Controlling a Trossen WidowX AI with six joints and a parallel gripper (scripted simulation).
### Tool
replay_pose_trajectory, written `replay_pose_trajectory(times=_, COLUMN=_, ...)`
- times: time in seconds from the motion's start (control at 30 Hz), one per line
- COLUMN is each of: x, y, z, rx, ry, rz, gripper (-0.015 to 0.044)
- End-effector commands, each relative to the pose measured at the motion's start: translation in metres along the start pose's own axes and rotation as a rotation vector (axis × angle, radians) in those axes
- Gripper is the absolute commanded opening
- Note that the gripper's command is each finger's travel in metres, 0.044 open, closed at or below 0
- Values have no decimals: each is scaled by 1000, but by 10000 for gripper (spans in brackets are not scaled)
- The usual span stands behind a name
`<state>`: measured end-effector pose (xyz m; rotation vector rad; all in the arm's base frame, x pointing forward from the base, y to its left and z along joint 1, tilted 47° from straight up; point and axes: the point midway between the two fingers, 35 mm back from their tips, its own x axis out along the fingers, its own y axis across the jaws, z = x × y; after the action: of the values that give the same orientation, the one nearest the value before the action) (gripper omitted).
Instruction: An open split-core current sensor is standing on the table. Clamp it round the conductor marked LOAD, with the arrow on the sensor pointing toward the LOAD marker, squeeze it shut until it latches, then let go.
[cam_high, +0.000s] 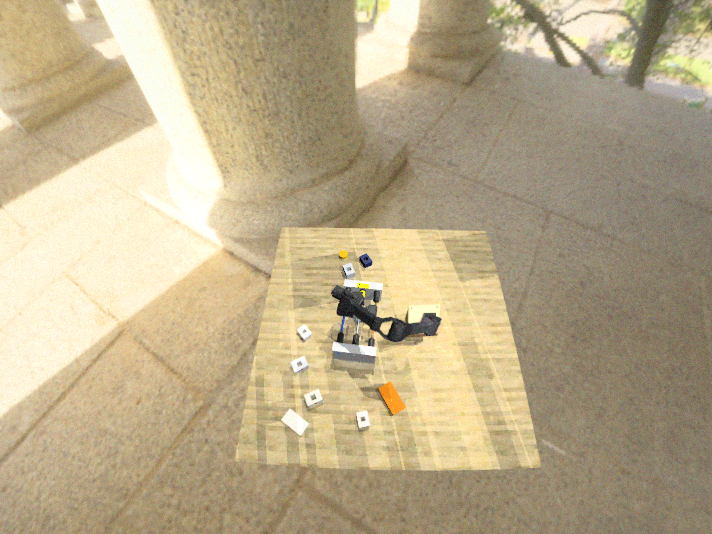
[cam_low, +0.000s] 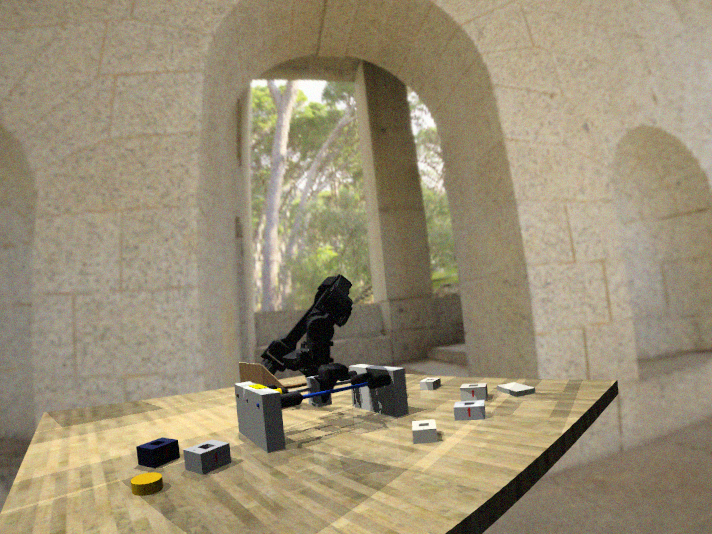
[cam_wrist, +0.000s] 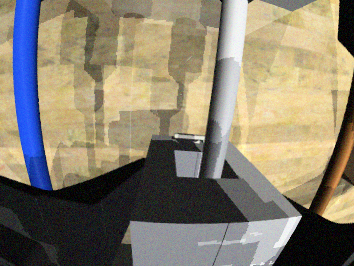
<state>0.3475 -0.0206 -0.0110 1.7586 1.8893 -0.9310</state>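
The grey current sensor (cam_wrist: 182, 240) fills the lower middle of the wrist view. The grey middle conductor (cam_wrist: 232, 40) runs down into its dark upper face, beside a pale opening. My gripper (cam_wrist: 192, 171) is shut on the sensor, with black fingers along its left and right sides. The arm over the conductors hides most of the sensor in the top view. A light grey block (cam_low: 319, 397) below the arm in the exterior camera looks like it. The yellow marker (cam_high: 362, 285) (cam_low: 259, 387) is on one end block; its lettering cannot be read. The arrow and latch cannot be made out.
The blue conductor (cam_wrist: 26, 75) is left of the sensor and the orange one (cam_wrist: 337, 165) right. End blocks (cam_high: 354, 352) (cam_low: 259, 416) hold the conductors. Several small grey or white blocks, a dark blue block (cam_high: 365, 260), a yellow disc (cam_low: 146, 483) and an orange slab (cam_high: 392, 398) surround the fixture.
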Motion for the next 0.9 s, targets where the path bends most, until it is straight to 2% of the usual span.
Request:
replay_pose_trajectory(times=0.0, x=0, y=0, z=0, rx=-1, ry=0, rz=0, gripper=264)
replay_pose_trajectory(times=0.6, x=0, y=0, z=0, rx=-1, ry=0, rz=0, gripper=264)
replay_pose_trajectory(times=0.87, x=0, y=0, z=0, rx=0, ry=0, rz=0, gripper=211)
